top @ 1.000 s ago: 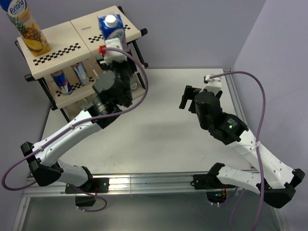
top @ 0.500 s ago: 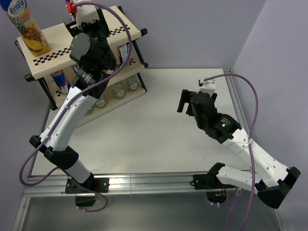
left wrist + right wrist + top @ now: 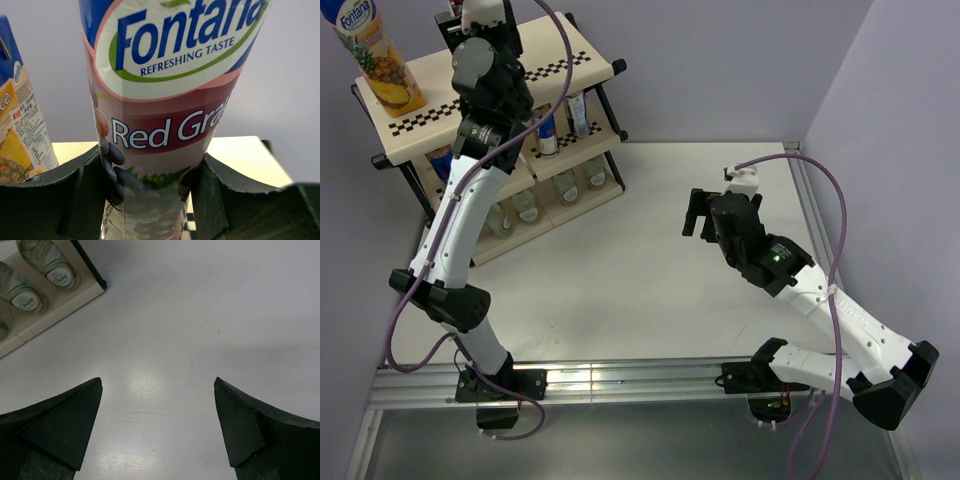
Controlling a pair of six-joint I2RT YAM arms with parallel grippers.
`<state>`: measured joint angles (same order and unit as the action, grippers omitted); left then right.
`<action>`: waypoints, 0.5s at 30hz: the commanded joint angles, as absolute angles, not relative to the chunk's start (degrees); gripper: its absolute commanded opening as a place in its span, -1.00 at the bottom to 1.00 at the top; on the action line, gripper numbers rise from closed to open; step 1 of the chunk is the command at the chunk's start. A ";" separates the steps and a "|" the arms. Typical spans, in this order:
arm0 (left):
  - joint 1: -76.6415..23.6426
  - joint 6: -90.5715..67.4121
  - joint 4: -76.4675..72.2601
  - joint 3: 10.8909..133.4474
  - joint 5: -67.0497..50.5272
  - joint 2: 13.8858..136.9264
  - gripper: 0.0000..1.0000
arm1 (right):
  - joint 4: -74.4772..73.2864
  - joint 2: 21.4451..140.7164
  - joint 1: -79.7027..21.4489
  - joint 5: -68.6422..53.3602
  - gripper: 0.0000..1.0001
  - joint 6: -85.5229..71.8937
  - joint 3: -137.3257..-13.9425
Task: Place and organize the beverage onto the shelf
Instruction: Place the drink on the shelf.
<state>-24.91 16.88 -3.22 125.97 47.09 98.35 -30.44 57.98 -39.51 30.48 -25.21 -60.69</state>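
Inspector: Where does the grape carton (image 3: pixel 165 100) stand relative to the left fingers (image 3: pixel 75 195)?

Technician: It stands upright between them. Each black finger presses one side of the carton's lower body, so the left fingers are partly closed and clamped on it. The carton's base runs below the edge of the left wrist view. Whether it rests on the panel cannot be told.

Inspector: Where is that grip located?

Technician: It is over the top tier of the shelf (image 3: pixel 575 50), with the left arm stretched up to it. The pineapple carton (image 3: pixel 20 135) stands just to the left, apart from the grape carton.

Inspector: What are the materials and shapes?

Technician: The grape carton is tall, glossy printed card with rounded sides. It carries blue lettering on white, a red band and grape artwork below. The shelf has smooth cream panels, black-and-white checkered strips along the edges and a black tubular frame. Slim cans (image 3: pixel 548 130) stand on the middle tier. Clear bottles (image 3: pixel 525 205) with pale caps stand on the lowest tier.

Inspector: What is the state of the right fingers (image 3: pixel 60 425)?

Technician: They are spread wide with nothing between them. They hover above the smooth white bench (image 3: pixel 650 270), apart from the shelf.
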 commanded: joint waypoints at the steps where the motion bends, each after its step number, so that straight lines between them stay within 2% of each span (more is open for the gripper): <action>1: -20.84 11.17 -14.94 128.50 37.10 93.87 -0.16 | -28.04 57.22 -39.20 30.15 1.00 -24.26 -59.85; 15: -12.22 4.04 -13.80 119.54 31.91 91.32 -0.18 | -26.19 55.11 -39.20 29.71 1.00 -23.38 -56.87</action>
